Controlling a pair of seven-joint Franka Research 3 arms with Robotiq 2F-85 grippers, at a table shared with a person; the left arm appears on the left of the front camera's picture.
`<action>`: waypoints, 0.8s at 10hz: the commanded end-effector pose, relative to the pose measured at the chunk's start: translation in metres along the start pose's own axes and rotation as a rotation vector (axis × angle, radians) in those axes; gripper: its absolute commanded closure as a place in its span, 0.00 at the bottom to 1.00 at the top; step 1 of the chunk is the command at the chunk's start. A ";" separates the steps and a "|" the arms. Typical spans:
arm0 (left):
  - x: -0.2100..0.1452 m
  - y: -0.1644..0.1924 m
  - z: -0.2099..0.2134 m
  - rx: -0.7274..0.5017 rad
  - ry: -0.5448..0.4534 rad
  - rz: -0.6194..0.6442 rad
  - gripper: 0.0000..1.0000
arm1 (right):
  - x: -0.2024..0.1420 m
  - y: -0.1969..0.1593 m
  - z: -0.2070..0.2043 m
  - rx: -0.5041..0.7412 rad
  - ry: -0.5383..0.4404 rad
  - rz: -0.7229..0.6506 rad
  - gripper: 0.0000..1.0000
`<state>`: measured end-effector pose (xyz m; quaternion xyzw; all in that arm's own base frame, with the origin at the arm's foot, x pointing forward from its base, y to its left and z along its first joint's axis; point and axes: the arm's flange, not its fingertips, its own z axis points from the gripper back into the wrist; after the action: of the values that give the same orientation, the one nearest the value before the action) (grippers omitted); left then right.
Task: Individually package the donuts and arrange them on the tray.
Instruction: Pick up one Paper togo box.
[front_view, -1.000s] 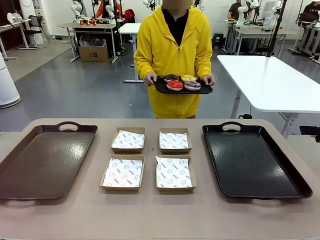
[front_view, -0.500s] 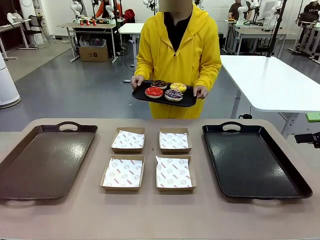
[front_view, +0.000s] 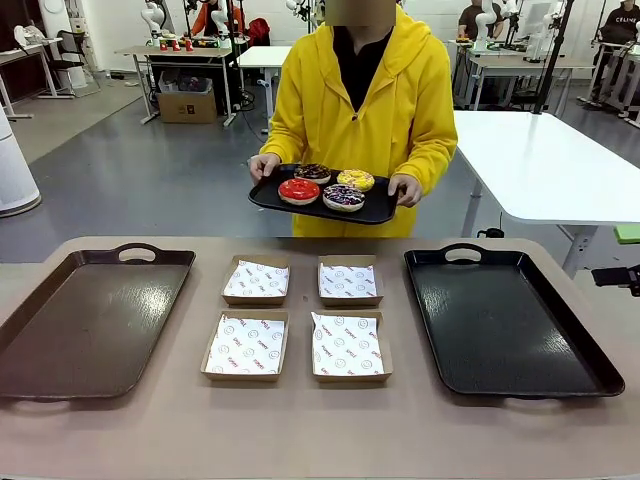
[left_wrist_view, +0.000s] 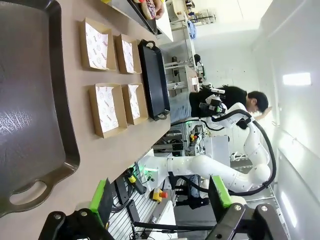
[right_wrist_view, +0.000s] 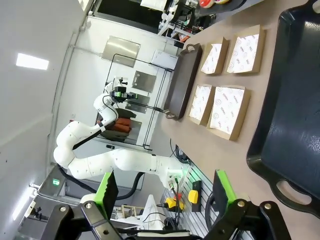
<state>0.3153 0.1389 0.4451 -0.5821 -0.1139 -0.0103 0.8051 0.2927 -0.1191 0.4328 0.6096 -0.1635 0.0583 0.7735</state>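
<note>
At the far side of the table a person in a yellow hoodie holds a small black tray in both hands, above the table's far edge. On it lie the donuts: a red one, a dark chocolate one, a yellow one and a sprinkled one. My left gripper is open and holds nothing, high over the table's near left corner beside the brown tray. My right gripper is also open, off the end of the black tray.
Four paper-lined cardboard boxes stand in a two-by-two block at the table's middle. A large brown tray lies to their left and a large black tray to their right. A white table stands behind on the right.
The person has stepped closer to the table, bringing the tray of donuts nearer and slightly left. Both grippers stay open.
</note>
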 end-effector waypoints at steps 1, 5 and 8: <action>0.000 -0.001 0.001 -0.008 -0.007 -0.002 0.00 | 0.001 -0.002 -0.002 0.023 -0.006 0.015 0.00; 0.000 -0.001 0.001 -0.008 -0.007 -0.002 0.00 | 0.001 -0.002 -0.002 0.023 -0.006 0.015 0.00; 0.000 -0.001 0.001 -0.008 -0.007 -0.002 0.00 | 0.001 -0.002 -0.002 0.023 -0.006 0.015 0.00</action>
<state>0.3153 0.1390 0.4451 -0.5821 -0.1139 -0.0102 0.8050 0.2929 -0.1193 0.4320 0.6100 -0.1634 0.0584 0.7732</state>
